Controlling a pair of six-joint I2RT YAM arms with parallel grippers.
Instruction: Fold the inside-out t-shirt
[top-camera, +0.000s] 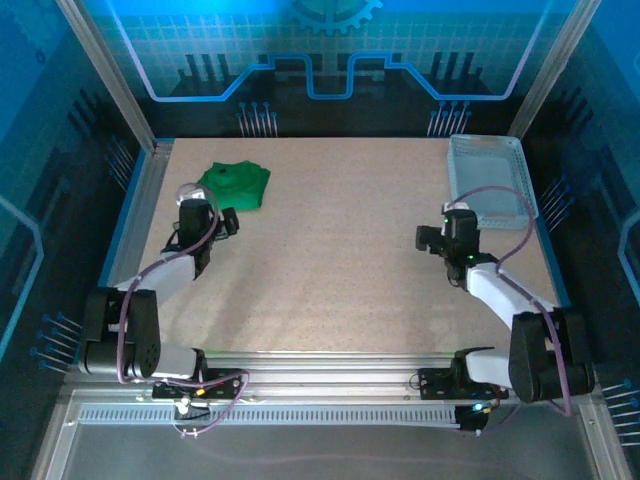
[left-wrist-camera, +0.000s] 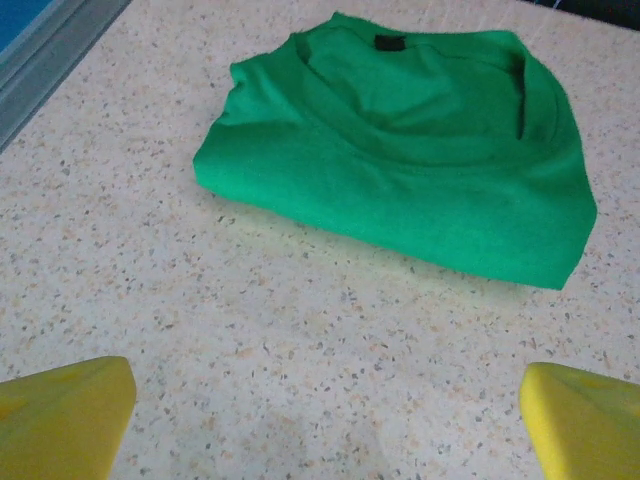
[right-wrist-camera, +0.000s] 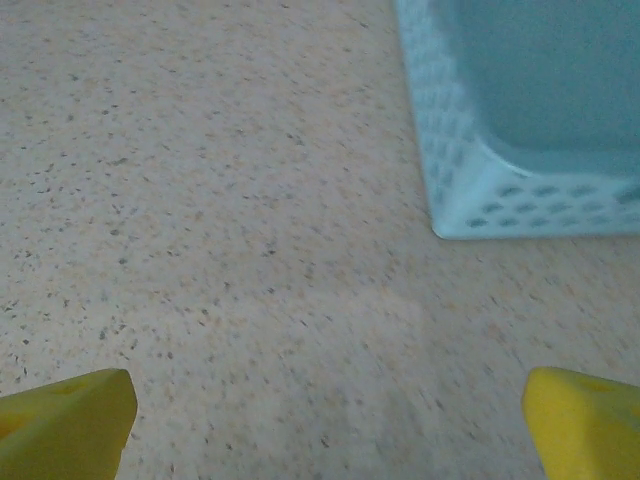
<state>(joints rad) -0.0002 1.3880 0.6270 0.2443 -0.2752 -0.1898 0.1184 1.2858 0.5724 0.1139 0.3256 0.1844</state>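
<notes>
The left gripper (left-wrist-camera: 327, 420) and right gripper (right-wrist-camera: 327, 420) spread their fingers wide, empty; the folded bright green cloth t-shirt (left-wrist-camera: 400, 170) lies on the speckled table (left-wrist-camera: 300, 330) before the left.

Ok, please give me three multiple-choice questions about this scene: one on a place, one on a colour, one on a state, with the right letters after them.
1. Where on the table does the t-shirt lie?
A. far left
B. far right
C. near middle

2. What colour is the t-shirt?
A. green
B. red
C. white

3. How do the jaws of the left gripper stand?
A. shut on the t-shirt
B. open, holding nothing
C. shut, empty

Answers:
1 A: the top view shows it at the far left, ahead of the left arm.
2 A: it is bright green in both views.
3 B: the yellow fingers stand wide apart over bare table, short of the t-shirt.
</notes>
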